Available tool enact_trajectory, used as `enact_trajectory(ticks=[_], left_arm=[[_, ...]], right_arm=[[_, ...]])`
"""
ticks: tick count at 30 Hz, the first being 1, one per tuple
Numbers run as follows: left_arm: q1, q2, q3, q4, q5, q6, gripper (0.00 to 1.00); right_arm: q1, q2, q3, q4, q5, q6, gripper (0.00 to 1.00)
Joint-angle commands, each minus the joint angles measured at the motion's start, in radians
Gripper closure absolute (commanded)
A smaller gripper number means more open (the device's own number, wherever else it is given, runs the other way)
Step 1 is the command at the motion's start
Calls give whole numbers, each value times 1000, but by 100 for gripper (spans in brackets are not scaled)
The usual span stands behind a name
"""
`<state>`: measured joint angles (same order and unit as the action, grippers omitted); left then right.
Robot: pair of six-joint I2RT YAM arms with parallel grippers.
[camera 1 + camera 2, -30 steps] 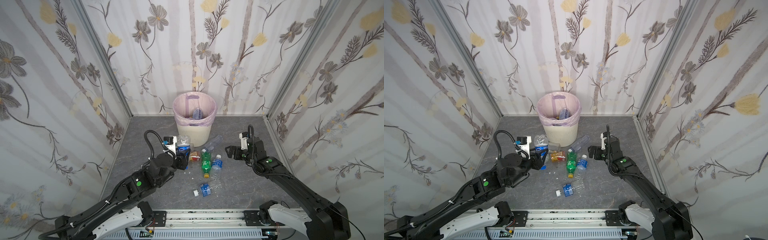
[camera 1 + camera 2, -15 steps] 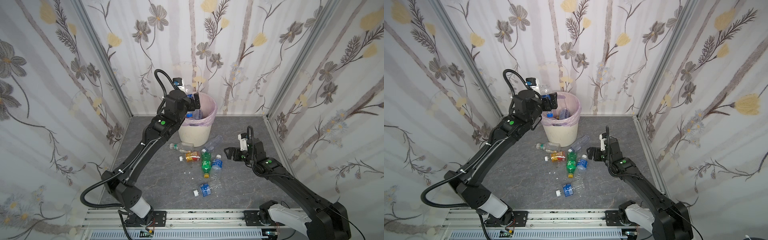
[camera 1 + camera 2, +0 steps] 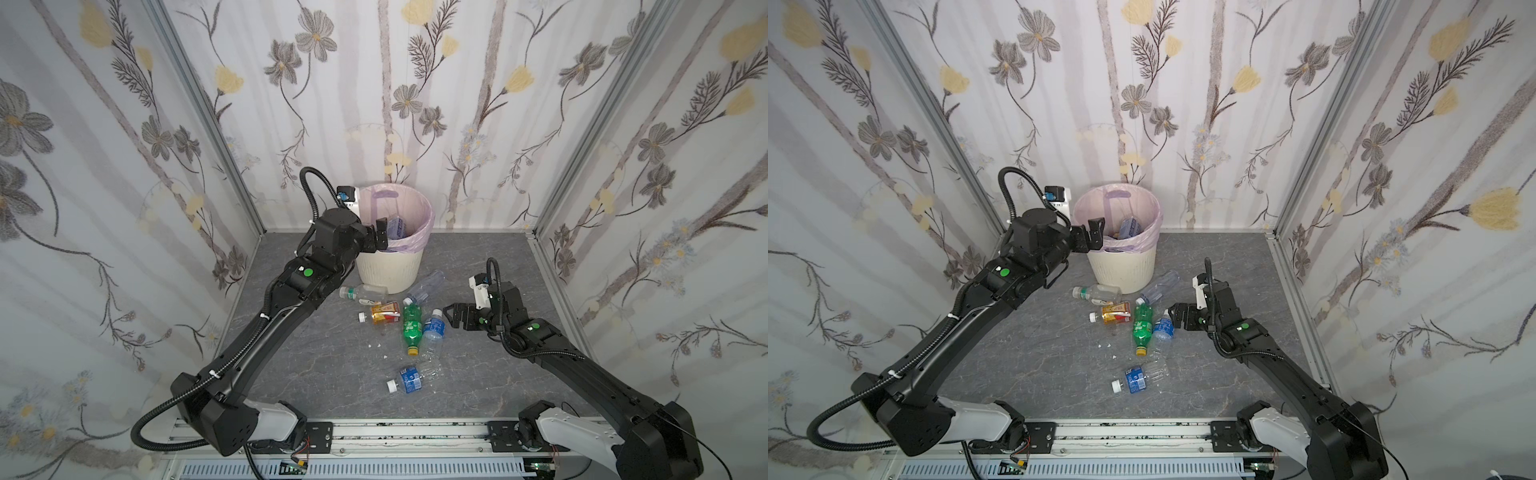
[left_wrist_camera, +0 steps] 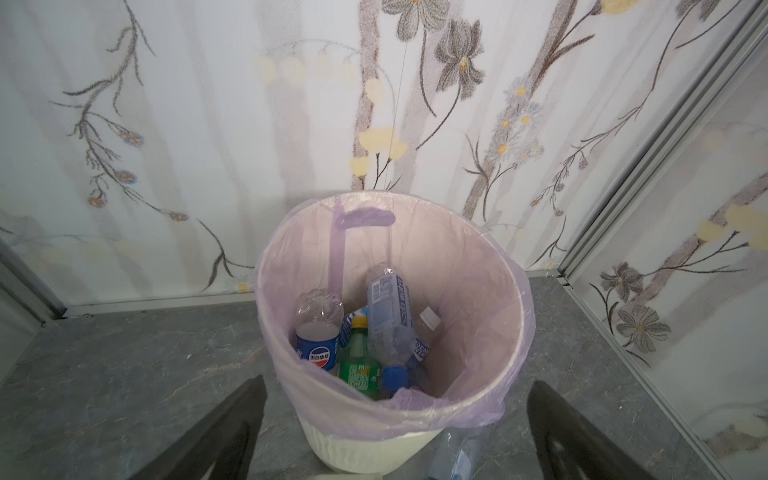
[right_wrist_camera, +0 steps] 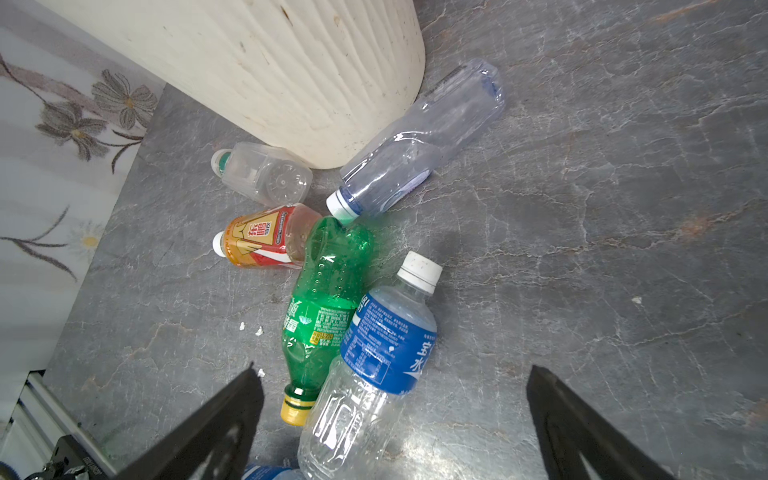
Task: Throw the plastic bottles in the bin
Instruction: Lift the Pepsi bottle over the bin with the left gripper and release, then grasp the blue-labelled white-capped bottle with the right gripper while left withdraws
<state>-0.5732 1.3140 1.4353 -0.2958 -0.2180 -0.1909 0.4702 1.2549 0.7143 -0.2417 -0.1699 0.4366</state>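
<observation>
- Bin [image 3: 390,274]: stands upright just ahead of and below the left gripper [image 3: 380,235], which is poised above the near rim.
- Left gripper: jaws spread fully apart, nothing between them, no contact with the bin or liner [image 4: 457,266].
- Right gripper [image 3: 453,316]: jaws likewise fully apart and empty, held low over the floor [image 3: 332,374], touching nothing.
- Bottles binned: a Pepsi bottle [image 4: 318,349], a green bottle [image 4: 359,365] and a pale-labelled clear bottle [image 4: 388,316] lie inside, beneath the left gripper.
- Bottles on the floor: a blue-labelled water bottle [image 5: 386,345] and a yellow-capped green bottle [image 5: 320,316] lie touching, directly ahead of the right gripper.
- Beyond them: a red-orange labelled bottle [image 5: 257,241] and a large clear bottle [image 5: 415,145] against the bin's base.
</observation>
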Motion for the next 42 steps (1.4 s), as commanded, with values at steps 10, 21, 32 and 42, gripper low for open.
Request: enact_trajectory(ticks=[10, 21, 32, 42], left_arm=[[16, -343, -478, -9, 21, -99, 0], [17, -461, -739, -9, 69, -205, 0], [18, -492, -870, -9, 100, -249, 0], [18, -526, -914, -9, 94, -274, 0]], right_arm=[[114, 104, 22, -41, 20, 63, 8], [147, 283, 5, 53, -3, 101, 14], [153, 445, 66, 74, 41, 84, 23], [155, 381, 71, 45, 165, 48, 33]])
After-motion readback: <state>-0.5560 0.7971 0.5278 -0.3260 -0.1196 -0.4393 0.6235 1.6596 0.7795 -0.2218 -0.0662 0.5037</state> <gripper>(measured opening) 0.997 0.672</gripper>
